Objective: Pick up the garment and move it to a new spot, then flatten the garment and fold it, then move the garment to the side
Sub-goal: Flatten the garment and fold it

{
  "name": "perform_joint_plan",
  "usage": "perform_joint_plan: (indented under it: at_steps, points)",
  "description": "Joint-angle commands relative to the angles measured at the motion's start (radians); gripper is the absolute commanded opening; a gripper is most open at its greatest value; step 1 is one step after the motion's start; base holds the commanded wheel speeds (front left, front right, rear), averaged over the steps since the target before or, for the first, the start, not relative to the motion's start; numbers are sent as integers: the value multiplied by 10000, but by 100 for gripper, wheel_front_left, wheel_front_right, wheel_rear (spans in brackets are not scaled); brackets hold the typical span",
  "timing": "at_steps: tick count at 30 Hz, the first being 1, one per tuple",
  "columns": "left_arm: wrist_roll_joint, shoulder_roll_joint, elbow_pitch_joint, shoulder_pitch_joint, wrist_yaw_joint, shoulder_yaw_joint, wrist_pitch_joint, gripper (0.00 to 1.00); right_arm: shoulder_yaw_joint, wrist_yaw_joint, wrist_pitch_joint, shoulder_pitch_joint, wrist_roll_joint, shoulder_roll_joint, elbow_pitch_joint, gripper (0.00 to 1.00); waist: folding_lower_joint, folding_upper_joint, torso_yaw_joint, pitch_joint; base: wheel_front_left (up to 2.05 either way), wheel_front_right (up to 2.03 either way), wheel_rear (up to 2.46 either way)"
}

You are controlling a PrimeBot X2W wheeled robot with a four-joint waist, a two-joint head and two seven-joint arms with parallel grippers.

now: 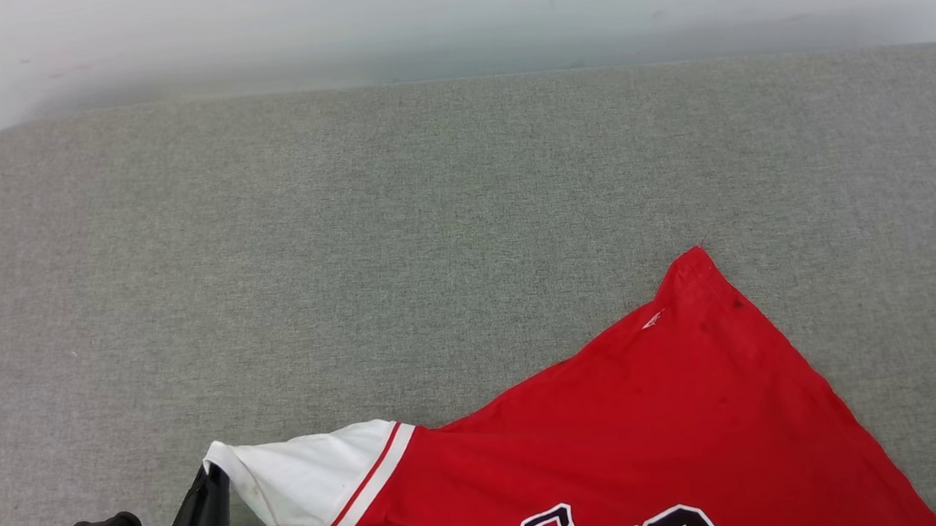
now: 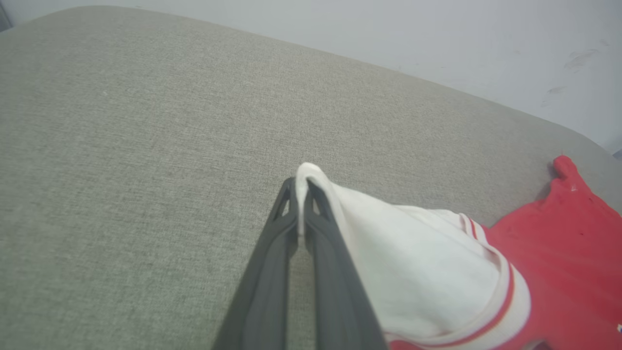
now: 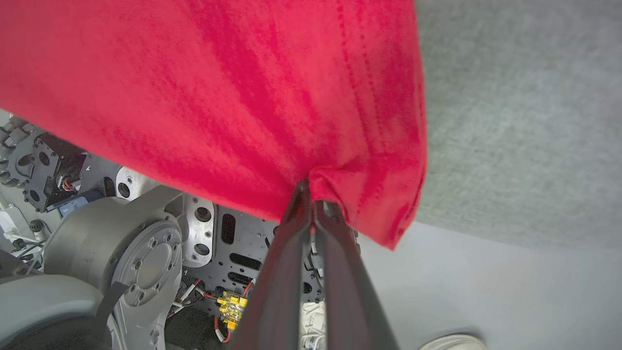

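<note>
One shirt (image 1: pixel 659 416) lies slack along the near edge of the grey pad (image 1: pixel 430 215), its length running sideways between two claws, both pinched tight on it: the left claw (image 2: pixel 301 187) at the white sleeve tip, cloth trailing to its right, the right claw (image 3: pixel 313 194) on the red hem

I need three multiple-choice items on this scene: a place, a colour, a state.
1. Which part of the garment does the left gripper hold?
A. white sleeve
B. number
C. red hem

2. What colour is the surface under the garment?
A. grey
B. blue
C. brown

3. How is the right gripper?
A. wide open
B. shut on the garment's red cloth
C. shut on nothing

Answers: A, white cloth sits in its grip; A, the fabric is grey; B, red cloth bunches at its closed tips.
</note>
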Motion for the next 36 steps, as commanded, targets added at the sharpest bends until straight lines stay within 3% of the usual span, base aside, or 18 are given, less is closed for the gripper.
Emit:
perform_joint_plan:
  at_steps: [1,10,14,15,20,21,29,36]
  points:
    - [-40,34,12,-21,3,12,-9,0,-114,-13,-219,-127,-104,112,-57,100,0,-1,-18,-14,0,0,0]
    - [17,65,-77,-136,28,-101,-1,0,-1379,-11,-1842,-1988,-636,423,-987,100,0,-1,70,-110,0,0,0]
    - [81,63,-204,-239,21,-206,28,0,-1464,-9,-2440,-3351,-1145,539,-1382,100,0,-1,220,-39,0,0,0]
    - [117,45,-278,-379,-21,-312,73,0,-1089,-10,-2402,-4459,-1411,645,-1494,100,0,-1,380,72,0,0,0]
    - [196,-12,-343,-676,-88,-472,123,0,-52,-10,-1744,-5948,-1505,534,-1220,100,0,-1,635,280,0,0,0]
    - [252,-86,-363,-869,-131,-598,124,0,861,-10,-1013,-6873,-1418,343,-785,100,0,-1,846,439,0,0,0]
    - [353,-273,-273,-1324,-300,-883,22,0,3017,-10,1061,-8528,-1085,-240,480,100,0,-1,1401,904,0,0,0]
    - [418,-454,-175,-1761,-433,-1053,-67,0,4191,-11,1408,-9455,-1042,-446,1894,100,0,-1,1772,1458,0,0,0]
